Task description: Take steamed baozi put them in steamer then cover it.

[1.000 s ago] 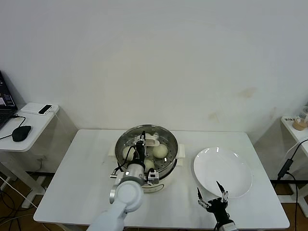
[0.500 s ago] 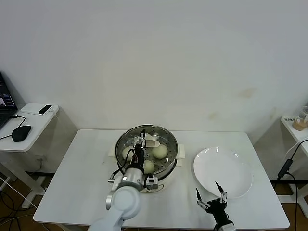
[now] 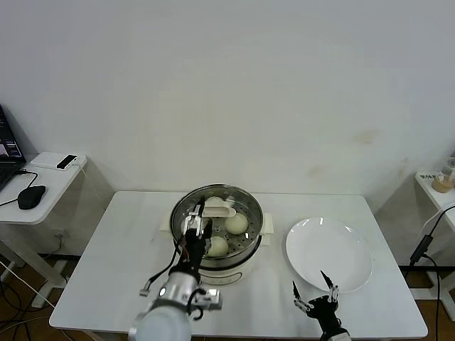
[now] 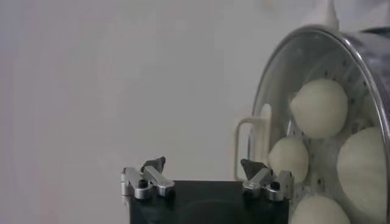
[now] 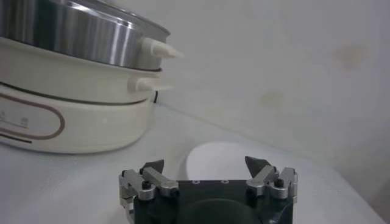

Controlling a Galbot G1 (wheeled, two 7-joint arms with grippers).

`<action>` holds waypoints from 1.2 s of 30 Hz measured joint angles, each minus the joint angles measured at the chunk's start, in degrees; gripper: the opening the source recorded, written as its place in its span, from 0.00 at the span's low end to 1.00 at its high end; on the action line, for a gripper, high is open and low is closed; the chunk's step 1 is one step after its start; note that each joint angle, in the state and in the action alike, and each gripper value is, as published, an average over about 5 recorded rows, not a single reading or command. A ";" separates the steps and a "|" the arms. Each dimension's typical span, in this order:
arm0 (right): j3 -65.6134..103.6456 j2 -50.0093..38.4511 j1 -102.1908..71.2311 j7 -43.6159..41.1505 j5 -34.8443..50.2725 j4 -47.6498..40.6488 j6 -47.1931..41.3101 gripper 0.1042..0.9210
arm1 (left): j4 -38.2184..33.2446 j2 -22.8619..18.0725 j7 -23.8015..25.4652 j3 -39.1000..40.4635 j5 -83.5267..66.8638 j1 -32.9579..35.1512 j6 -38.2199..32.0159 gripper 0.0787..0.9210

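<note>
Left wrist view: the left gripper (image 4: 205,173) has its jaws spread wide with nothing between them, poised at the rim of the steamer (image 4: 365,55). Four steamed baozi (image 4: 319,108) lie on the perforated tray inside, and the cover (image 4: 259,131) is seen edge-on at the steamer's rim, its handle loop standing out from it. Head view: the left gripper (image 3: 196,226) hangs over the side of the steamer (image 3: 250,207) toward the surface's left edge; two baozi (image 3: 237,223) show clearly beside it, and the cover's cream-white handle (image 3: 219,209) lies over the steamer's far part. The steamer stands near the middle of the white surface (image 3: 114,270), closer to its far edge. A white plate (image 3: 329,254), bare, lies toward the right edge, apart from the steamer. Right wrist view: the right gripper (image 5: 208,175) waits at the near edge of the surface, just in front of the plate (image 5: 213,161), jaws wide apart and holding nothing.
</note>
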 measured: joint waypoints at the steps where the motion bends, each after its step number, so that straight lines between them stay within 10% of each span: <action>1: 0.04 -0.22 -0.14 -0.01 0.23 0.10 0.10 0.88 | -0.85 -0.14 -0.82 -0.70 -1.48 1.53 -0.43 0.88; 15: -0.55 -1.52 -1.14 -0.37 2.18 1.61 -0.26 0.88 | -2.10 -3.61 -16.14 -20.25 -47.01 18.61 -13.86 0.88; 36: -3.09 -5.71 -4.18 -1.03 9.71 5.64 -4.62 0.88 | 1.77 -4.98 -19.75 -31.69 -79.28 30.75 -24.50 0.88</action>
